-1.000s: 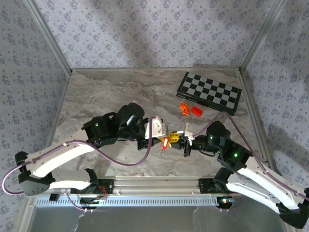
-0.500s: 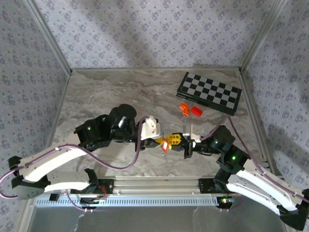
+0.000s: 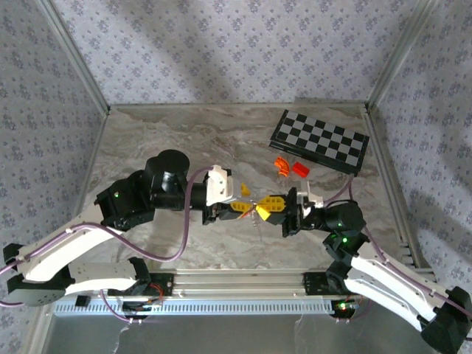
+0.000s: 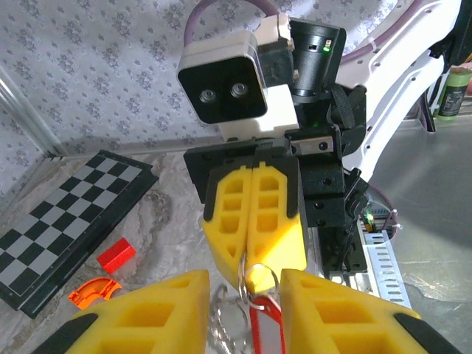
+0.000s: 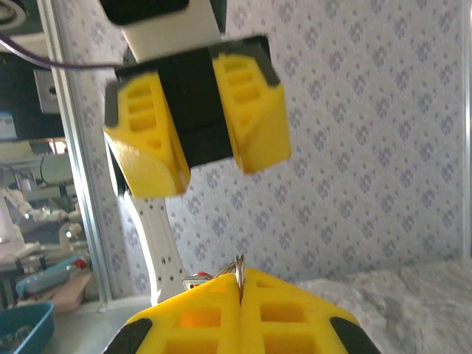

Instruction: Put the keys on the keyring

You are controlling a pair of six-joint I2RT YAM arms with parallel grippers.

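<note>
My right gripper [image 3: 274,206] is shut, pinching the silvery ring [image 4: 259,284] of the keys edge-on between its yellow fingers [image 4: 251,214]. The red tag [image 4: 265,328] hangs below that ring. The same ring edge [image 5: 239,269] pokes up from the shut pads in the right wrist view. Pale chain-like loops of the keyring [image 4: 221,318] dangle just left of the tag. My left gripper [image 3: 241,199] faces the right one, open, its two pads [image 4: 147,317] standing either side of the ring and tag without touching them. The left gripper [image 5: 195,125] also appears open in the right wrist view.
A folded chessboard [image 3: 318,141] lies at the back right, with a red block [image 3: 299,168] and an orange curved piece [image 3: 280,165] just in front of it. Both grippers hover over the marble table [image 3: 162,140] near its middle. Patterned walls enclose three sides.
The left gripper's jaws have parted, off the keys, and moved up. The right gripper stayed shut, moved up and turned level, keeping the ring.
</note>
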